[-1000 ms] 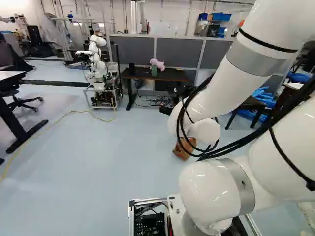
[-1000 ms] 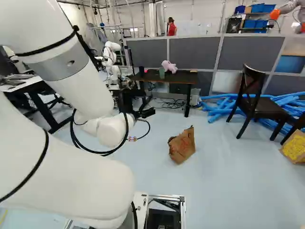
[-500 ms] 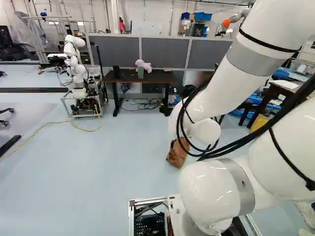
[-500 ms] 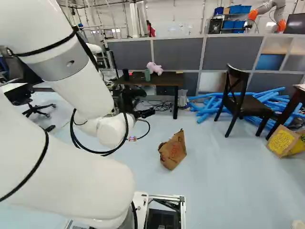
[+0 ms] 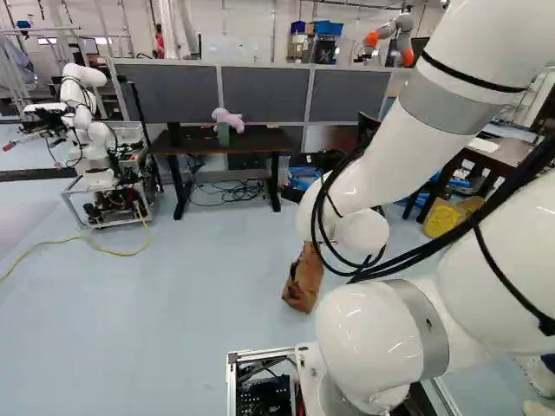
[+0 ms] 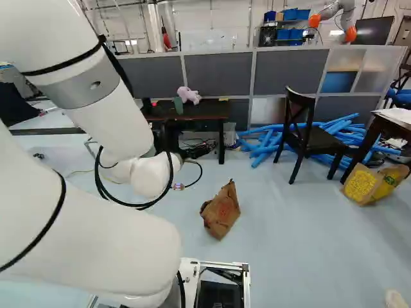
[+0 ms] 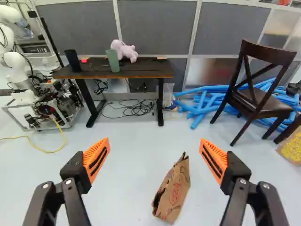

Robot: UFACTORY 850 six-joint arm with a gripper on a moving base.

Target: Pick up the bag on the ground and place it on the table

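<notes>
Fingers (image 7: 97,159) spread wide, gripping nothing.
I see the bag (image 7: 176,190) on the floor (image 7: 124,193) ahead, its contents hidden; a green cup (image 7: 113,61) stands on the table (image 7: 146,70).

1. I have two fingers (image 7: 96,161), each with one orange pad (image 7: 214,160).
2. I see two paper bags on the floor: one brown bag (image 7: 176,190), one yellow-printed bag (image 6: 361,185).
3. Two dark tables stand in my sight: one long table (image 7: 124,75), one side table (image 5: 499,156) at the right of the left base view.
4. I count two cups: one green cup (image 7: 113,61), one black cup (image 7: 73,60).
5. One pink plush toy (image 7: 124,51).
6. One wooden chair (image 7: 263,106) ahead of me.
7. Besides mine, two arms: another robot (image 5: 82,108), white, and one grey arm (image 6: 340,9) with orange joints.
8. Several blue tubes (image 7: 201,107), too tangled for me to count.
</notes>
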